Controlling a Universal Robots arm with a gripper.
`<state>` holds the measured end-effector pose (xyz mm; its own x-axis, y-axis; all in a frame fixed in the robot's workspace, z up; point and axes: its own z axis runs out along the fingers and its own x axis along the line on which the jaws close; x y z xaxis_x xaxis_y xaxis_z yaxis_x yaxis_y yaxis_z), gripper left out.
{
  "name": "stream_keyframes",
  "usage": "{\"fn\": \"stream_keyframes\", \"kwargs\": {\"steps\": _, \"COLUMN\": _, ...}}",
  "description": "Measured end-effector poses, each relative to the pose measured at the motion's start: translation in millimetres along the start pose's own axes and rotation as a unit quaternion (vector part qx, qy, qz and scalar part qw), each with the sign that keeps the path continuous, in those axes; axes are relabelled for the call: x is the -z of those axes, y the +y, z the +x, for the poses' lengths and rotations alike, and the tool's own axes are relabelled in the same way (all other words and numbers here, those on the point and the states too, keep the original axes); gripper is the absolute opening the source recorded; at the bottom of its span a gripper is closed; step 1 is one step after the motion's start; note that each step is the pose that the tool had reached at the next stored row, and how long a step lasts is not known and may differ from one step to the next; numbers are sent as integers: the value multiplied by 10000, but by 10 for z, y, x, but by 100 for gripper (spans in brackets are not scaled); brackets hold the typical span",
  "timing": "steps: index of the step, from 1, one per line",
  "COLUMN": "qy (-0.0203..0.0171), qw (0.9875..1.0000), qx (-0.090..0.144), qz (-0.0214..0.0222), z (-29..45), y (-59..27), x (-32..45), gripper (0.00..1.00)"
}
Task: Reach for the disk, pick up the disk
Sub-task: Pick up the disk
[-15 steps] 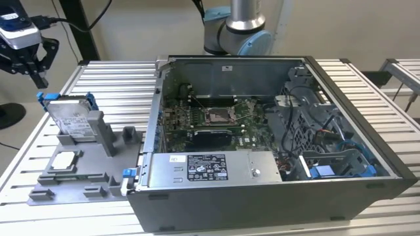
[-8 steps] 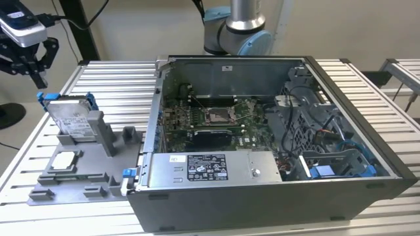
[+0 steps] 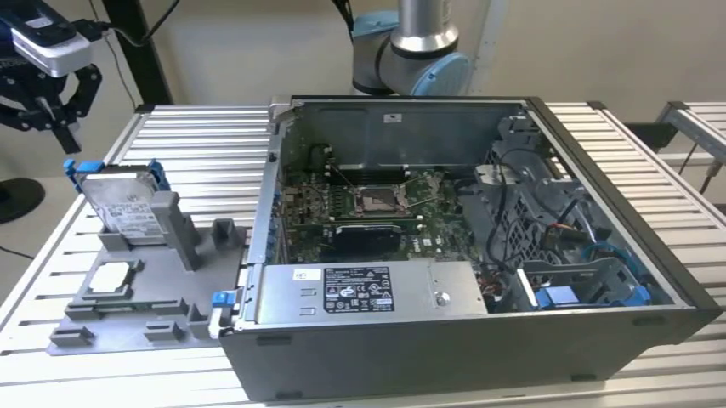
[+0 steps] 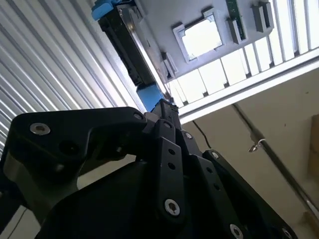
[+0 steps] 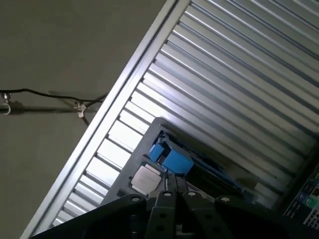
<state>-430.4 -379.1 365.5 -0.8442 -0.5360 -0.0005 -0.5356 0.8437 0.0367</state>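
We saw the tool (image 3: 59, 127), fingers drawn together and holding nothing, hanging above the disk (image 3: 119, 200), which stood on edge, long side rising toward it, in a grey holder (image 3: 170, 229) on the bench (image 3: 204, 144) at the exterior view's left.

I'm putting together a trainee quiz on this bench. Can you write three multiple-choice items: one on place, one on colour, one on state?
1. Relative to the computer case, the disk is: A on the exterior view's left B on the exterior view's right C inside
2. The disk's bracket is: A red B blue C yellow
3. The disk is: A lifted in the air B propped on edge in its holder C flat on the table
Answers: A, it stands beside the case; B, blue frames its edges; B, it leans in the grey holder, gripper above, apart.
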Motion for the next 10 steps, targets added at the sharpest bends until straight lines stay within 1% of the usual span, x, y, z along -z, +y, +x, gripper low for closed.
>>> {"fn": "stream_keyframes", "kwargs": {"steps": 2, "qy": 7, "qw": 9998, "qx": 182, "qz": 0, "z": 0, "y": 0, "x": 0, "gripper": 0}}
{"fn": "stream_keyframes", "kwargs": {"steps": 5, "qy": 17, "qw": 9990, "qx": 452, "qz": 0, "z": 0, "y": 0, "x": 0, "gripper": 0}}
{"fn": "stream_keyframes", "kwargs": {"steps": 7, "qy": 23, "qw": 9980, "qx": 633, "qz": 0, "z": 0, "y": 0, "x": 0, "gripper": 0}}
{"fn": "stream_keyframes", "kwargs": {"steps": 10, "qy": 33, "qw": 9959, "qx": 905, "qz": 0, "z": 0, "y": 0, "x": 0, "gripper": 0}}
